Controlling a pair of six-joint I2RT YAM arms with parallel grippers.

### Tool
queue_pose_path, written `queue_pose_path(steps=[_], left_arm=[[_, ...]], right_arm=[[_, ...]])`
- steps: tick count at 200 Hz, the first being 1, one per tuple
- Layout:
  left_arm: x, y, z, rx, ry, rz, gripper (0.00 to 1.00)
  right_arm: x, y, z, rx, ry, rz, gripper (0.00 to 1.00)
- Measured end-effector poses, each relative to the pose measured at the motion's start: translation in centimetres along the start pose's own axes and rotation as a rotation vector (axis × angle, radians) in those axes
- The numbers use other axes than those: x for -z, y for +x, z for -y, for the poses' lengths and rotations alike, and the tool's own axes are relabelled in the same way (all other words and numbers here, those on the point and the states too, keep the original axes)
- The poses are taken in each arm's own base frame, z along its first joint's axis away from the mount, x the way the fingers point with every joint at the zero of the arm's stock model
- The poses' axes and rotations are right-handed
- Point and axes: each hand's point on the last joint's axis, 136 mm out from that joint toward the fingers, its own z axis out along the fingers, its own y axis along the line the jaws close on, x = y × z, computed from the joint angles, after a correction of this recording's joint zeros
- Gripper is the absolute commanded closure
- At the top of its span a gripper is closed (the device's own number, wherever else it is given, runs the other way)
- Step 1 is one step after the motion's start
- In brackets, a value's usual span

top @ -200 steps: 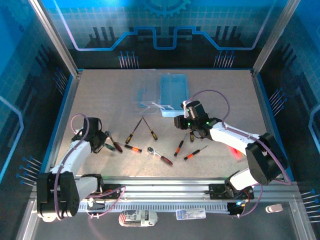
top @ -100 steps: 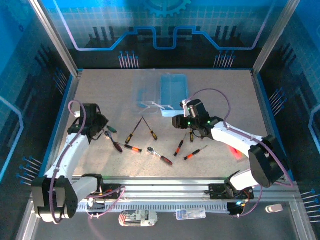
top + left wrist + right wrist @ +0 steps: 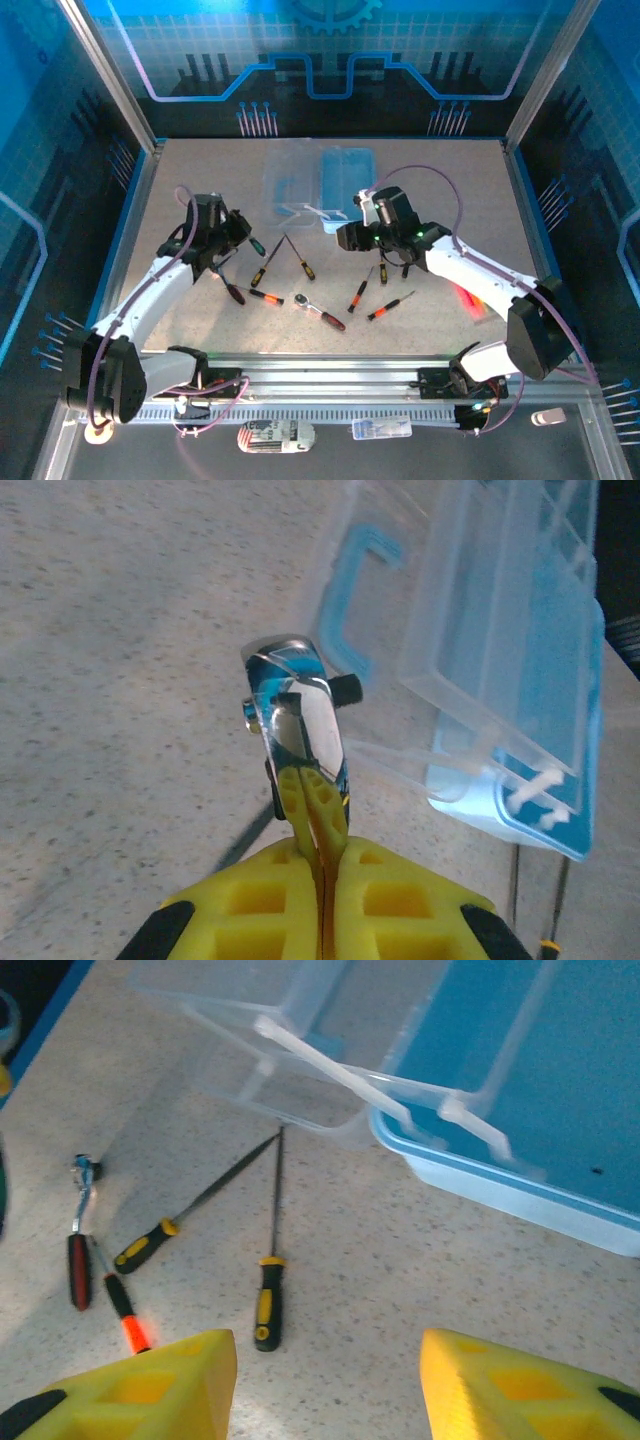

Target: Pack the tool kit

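My left jaws are pressed shut, the yellow fingers (image 3: 270, 900) pinching a shiny metal tool (image 3: 298, 712) that sticks out past their tips, held above the worktop (image 3: 120, 630). I cannot tell what kind of tool it is.

My right jaws stand well apart with nothing between them, hovering over the worktop. Just ahead of them lies a yellow-and-black screwdriver (image 3: 265, 1305). A second screwdriver (image 3: 150, 1243) lies at an angle to it, and their tips nearly meet in a V. Off to the side are a red-handled ratchet wrench (image 3: 78, 1270) and, just beside it, an orange-handled screwdriver (image 3: 125, 1320).

From above, a red-handled screwdriver (image 3: 357, 293) and others lie scattered between my two arms.

Beyond them all, toward the far edge, the pale-blue box (image 3: 347, 180) sits open. Its clear lid (image 3: 288, 190) is folded out on the left of the base.
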Motion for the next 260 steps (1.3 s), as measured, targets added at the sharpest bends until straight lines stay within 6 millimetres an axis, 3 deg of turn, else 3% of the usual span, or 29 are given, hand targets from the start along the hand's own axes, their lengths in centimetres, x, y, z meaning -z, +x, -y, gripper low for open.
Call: queue_pose_path(steps=[57,103,163,247,260], left_arm=[[-0.5,2.0,3.8,-0.047,0.145,-0.053,1.0],[-1.3,4.5,3.2,-0.025,0.156,-0.104,1.0],[-1.6,4.6,3.9,-0.009,0.187,-0.095,1.0],[-2.5,6.9,3.6,0.002,0.204,-0.144,1.0],[-2.5,6.9,3.8,0.0,0.21,-0.141,1.0]], right_arm=[[-1.7,-0.3,-6.7,0.088,-0.148,-0.05,0.43],[-4.0,0.7,-11.5,0.15,-0.247,-0.113,0.42],[-7.0,2.9,-12.4,0.125,-0.303,-0.21,0.43],[-8.2,3.8,-12.7,0.062,-0.33,-0.255,0.53],[-8.4,4.1,-12.8,0.053,-0.333,-0.263,0.59]])
